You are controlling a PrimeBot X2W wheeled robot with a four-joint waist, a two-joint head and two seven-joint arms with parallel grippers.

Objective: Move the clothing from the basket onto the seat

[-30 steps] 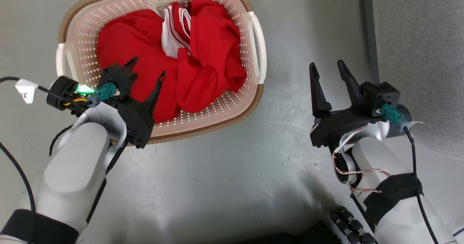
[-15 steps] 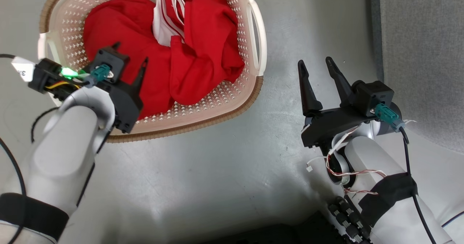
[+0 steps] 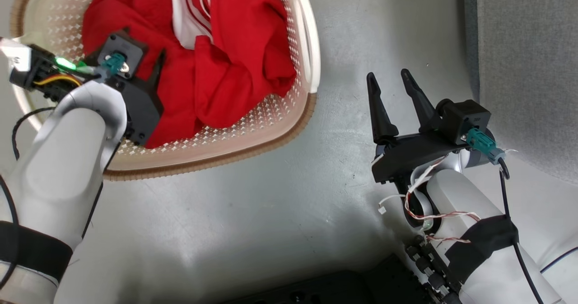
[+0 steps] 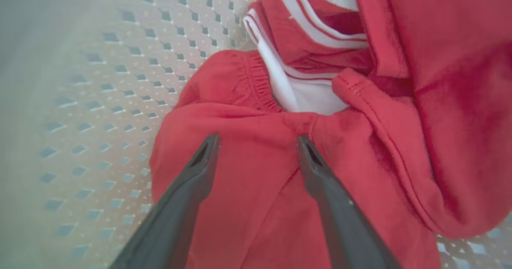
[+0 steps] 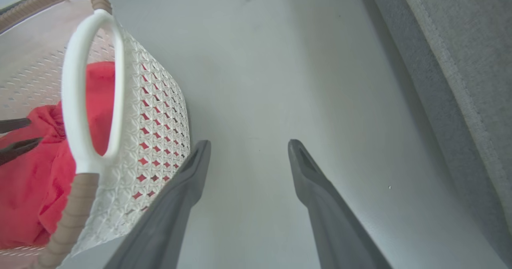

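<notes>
Clothing (image 3: 244, 60) heaped in basket (image 3: 271, 112); left jaws spread over it; right jaws spread above floor (image 3: 253, 213).

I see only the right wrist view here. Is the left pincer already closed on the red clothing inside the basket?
Observer: No. In the left wrist view the left pincer is open, its fingers spread over a red fold of the clothing.
Operator: What lies beside that fold?
Observer: White striped trim, tucked between the red folds.
Operator: Is any clothing on the seat yet?
Observer: In the head view, none on the visible part of the seat; all red lies in the basket.
</notes>
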